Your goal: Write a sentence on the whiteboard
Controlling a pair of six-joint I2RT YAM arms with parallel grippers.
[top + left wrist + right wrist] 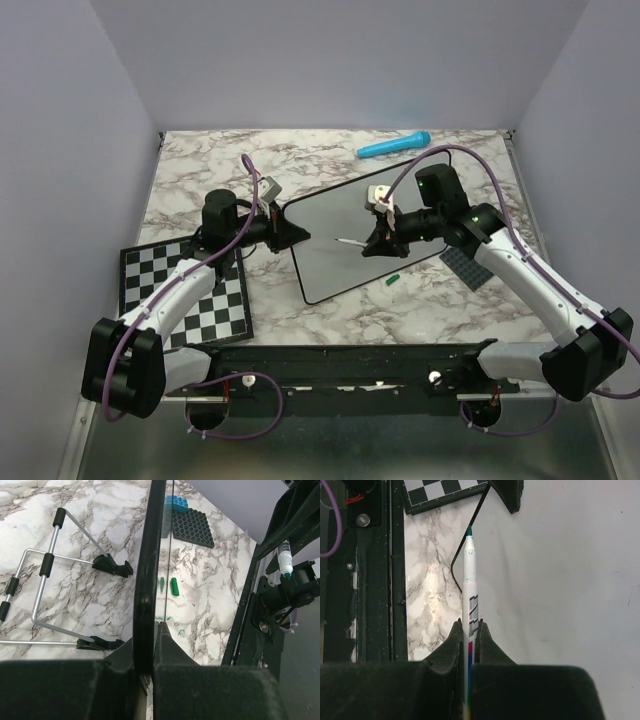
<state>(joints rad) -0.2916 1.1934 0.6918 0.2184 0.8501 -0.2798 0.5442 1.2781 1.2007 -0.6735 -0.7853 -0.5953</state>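
The left gripper (152,630) clamps the whiteboard (330,262) by its left edge to steady it, while the right gripper (468,630) pinches a marker (469,575) over the blank surface, ready to write.

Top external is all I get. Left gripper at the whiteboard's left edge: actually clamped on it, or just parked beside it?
Observer: Clamped. The left wrist view shows the left gripper shut on the whiteboard, with the black rim pinched between its fingers.
Operator: Any ink down yet? The board just reads grey from up here.
Observer: None that shows. In the right wrist view the board face around the marker, which the right gripper holds, is blank, with no green strokes.
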